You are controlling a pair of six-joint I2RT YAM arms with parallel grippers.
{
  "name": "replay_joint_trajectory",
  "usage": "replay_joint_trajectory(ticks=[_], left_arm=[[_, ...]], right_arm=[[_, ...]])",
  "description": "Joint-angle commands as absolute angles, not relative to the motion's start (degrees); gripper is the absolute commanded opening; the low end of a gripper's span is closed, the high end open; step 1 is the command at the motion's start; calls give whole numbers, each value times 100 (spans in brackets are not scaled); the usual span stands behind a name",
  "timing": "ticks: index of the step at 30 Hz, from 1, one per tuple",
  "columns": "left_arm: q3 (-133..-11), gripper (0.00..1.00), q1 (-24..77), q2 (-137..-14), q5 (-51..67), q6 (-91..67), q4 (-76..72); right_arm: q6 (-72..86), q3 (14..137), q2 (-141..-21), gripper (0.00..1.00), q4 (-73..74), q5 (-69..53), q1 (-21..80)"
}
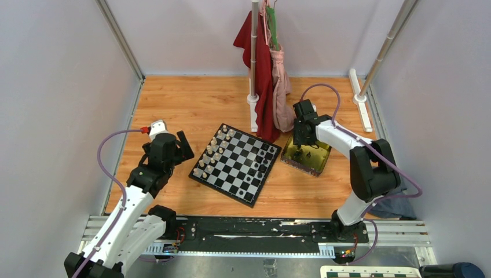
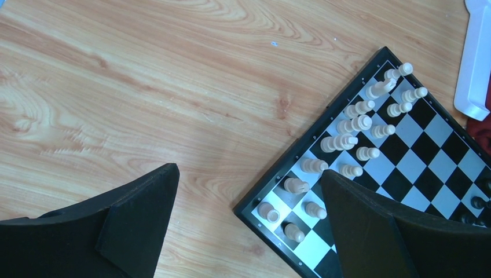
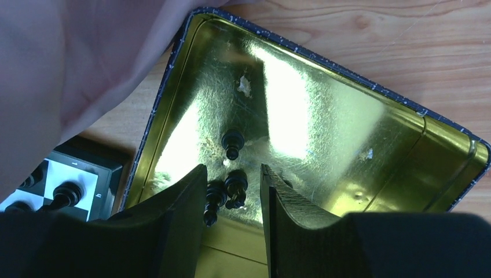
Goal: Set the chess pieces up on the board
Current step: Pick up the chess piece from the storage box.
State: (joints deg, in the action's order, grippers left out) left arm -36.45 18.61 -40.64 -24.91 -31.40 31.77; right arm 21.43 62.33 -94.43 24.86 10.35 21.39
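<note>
Right wrist: right pincer [image 3: 231, 178] astride chess pieces [image 3: 236, 186] (inside tin [image 3: 347, 133]).

**Where my three cameras sit**

My top camera is fixed high behind my two arm bases. It looks forward and down from far enough off to take in the whole wooden tabletop [image 1: 191, 98]. It sees the square black-and-white chequered chessboard [image 1: 237, 162] mid-table and the shiny gold rectangular tin tray [image 1: 319, 158] just beside the board's right corner.

My left wrist camera faces down at a slant past my left gripper [image 2: 246, 171]. It sits close over bare wood and catches only the board's left side.

My right wrist camera sits nearest, peering between the fingers of my right gripper [image 3: 231, 168] into the tray, with a sliver of the board at lower left.

All three views share the board. The top and right wrist views share the tray.
</note>
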Motion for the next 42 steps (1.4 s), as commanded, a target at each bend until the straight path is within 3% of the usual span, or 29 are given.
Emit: replay_joint_trajectory(ticks=[1,17,22,35,42], left_arm=[[-3813,100,1890,-4118,-2631,-3051,3083],[-3887,100,1890,-4334,-2647,-3022,3027],[-3885,100,1890,-4346,-2654,-3010,3026],[-3885,100,1890,-4209,-2630,-3001,3118],[-3833,100,1890,-4036,-2619,-3025,3166]], right_arm=[[2091,6214,-9576,43,2375,880,1975],[2066,6223,-9816,33,2202,709,1898],[2066,6202,-9846,27,2206,716,1890],[2083,6041,-9585,0,2257,815,1886],[2040,6085,-9129,0,2433,891,1888]])
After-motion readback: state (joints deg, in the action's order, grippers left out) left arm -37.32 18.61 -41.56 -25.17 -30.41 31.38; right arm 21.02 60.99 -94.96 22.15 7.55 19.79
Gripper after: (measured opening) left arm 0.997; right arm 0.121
